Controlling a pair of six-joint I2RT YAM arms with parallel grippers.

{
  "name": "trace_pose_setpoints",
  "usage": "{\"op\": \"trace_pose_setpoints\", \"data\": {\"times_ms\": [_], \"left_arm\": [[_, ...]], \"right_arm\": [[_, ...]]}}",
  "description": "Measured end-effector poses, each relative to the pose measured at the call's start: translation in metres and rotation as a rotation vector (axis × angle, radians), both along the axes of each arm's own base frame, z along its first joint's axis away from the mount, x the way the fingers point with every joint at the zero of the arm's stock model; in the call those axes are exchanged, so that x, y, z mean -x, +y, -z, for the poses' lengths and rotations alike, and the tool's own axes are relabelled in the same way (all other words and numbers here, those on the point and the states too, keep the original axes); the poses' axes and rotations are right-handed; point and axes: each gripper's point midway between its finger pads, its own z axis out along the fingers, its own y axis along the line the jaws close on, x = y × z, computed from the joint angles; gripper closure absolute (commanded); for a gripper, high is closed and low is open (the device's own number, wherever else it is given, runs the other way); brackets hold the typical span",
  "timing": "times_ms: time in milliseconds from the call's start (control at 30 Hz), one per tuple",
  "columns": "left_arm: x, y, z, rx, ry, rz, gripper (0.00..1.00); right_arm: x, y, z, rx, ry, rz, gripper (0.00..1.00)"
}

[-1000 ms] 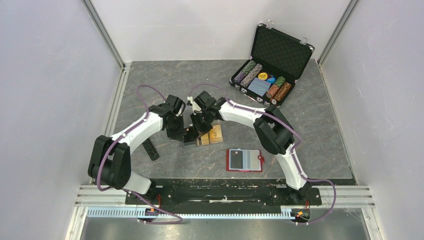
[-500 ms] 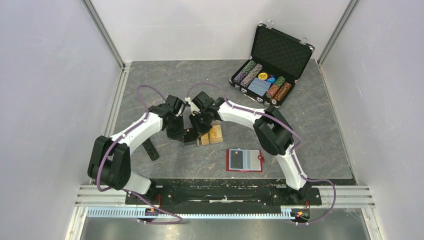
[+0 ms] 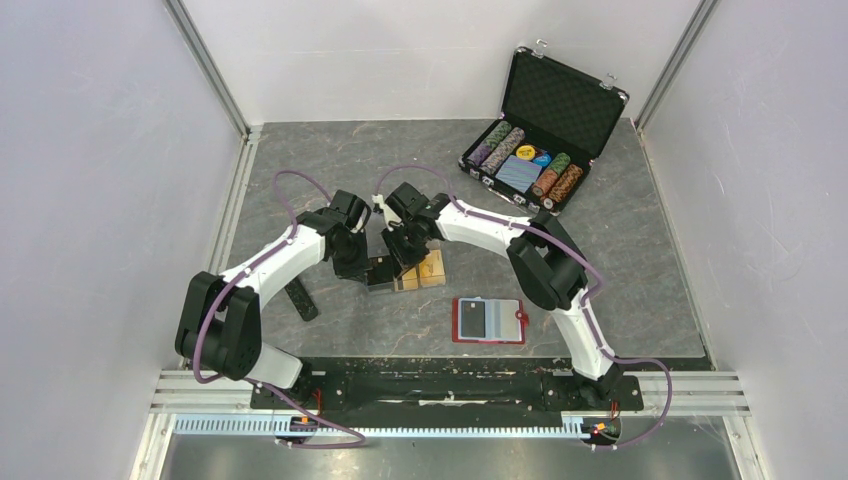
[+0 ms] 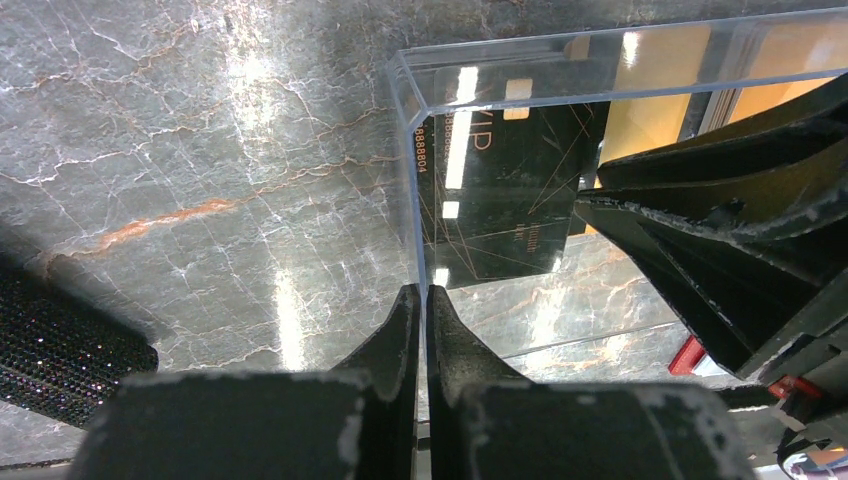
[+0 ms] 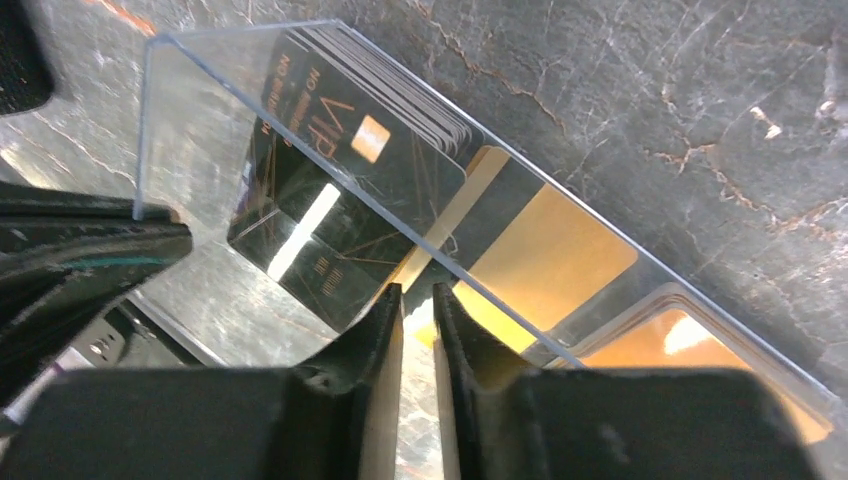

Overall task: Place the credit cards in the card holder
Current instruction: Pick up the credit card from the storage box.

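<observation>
The credit cards lie in a clear plastic tray [image 3: 408, 277]. In the right wrist view a stack of black cards [image 5: 340, 190] leans beside gold [image 5: 545, 265] and orange ones [image 5: 690, 335]. My left gripper [image 4: 421, 300] is shut on the tray's thin end wall [image 4: 412, 180]; a black card [image 4: 500, 190] shows just beyond. My right gripper [image 5: 415, 295] hangs over the tray between the black and gold cards, its jaws a narrow gap apart with nothing between them. The red card holder [image 3: 488, 320] lies open and flat, to the front right of the tray.
An open black chip case [image 3: 540, 150] with chips and a blue deck stands at the back right. A black strip [image 3: 300, 298] lies on the table left of the tray. Both arms crowd over the tray. Grey walls close in on the left, back and right.
The right gripper has shifted very slightly to the right over the tray. The left arm, tray and card holder have not moved.
</observation>
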Motion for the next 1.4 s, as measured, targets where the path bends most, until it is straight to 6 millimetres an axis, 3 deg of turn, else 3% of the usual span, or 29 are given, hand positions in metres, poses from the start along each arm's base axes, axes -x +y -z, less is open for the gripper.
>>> {"op": "trace_pose_setpoints", "data": {"times_ms": [100, 200, 500, 900, 1033, 1233, 1400], "left_arm": [[0.0, 0.0, 0.0, 0.0, 0.0, 0.0, 0.98], [0.0, 0.0, 0.0, 0.001, 0.0, 0.0, 0.98], [0.0, 0.0, 0.0, 0.002, 0.0, 0.0, 0.98], [0.0, -0.001, 0.0, 0.005, -0.002, 0.009, 0.98], [0.0, -0.002, 0.0, 0.009, -0.003, 0.009, 0.98], [-0.001, -0.002, 0.0, 0.011, -0.002, 0.012, 0.98], [-0.001, -0.002, 0.0, 0.011, -0.002, 0.012, 0.98]], "right_arm": [[-0.001, -0.003, 0.003, 0.0, 0.003, 0.004, 0.61], [0.005, -0.006, 0.003, -0.009, 0.022, 0.005, 0.56], [-0.003, 0.001, -0.012, -0.084, 0.02, 0.026, 0.51], [0.0, 0.021, -0.013, -0.146, 0.071, 0.021, 0.47], [0.0, 0.024, -0.011, -0.13, 0.057, 0.007, 0.57], [0.001, 0.017, 0.0, -0.082, 0.045, -0.003, 0.98], [0.0, 0.013, -0.002, -0.086, 0.055, 0.001, 0.98]]}}
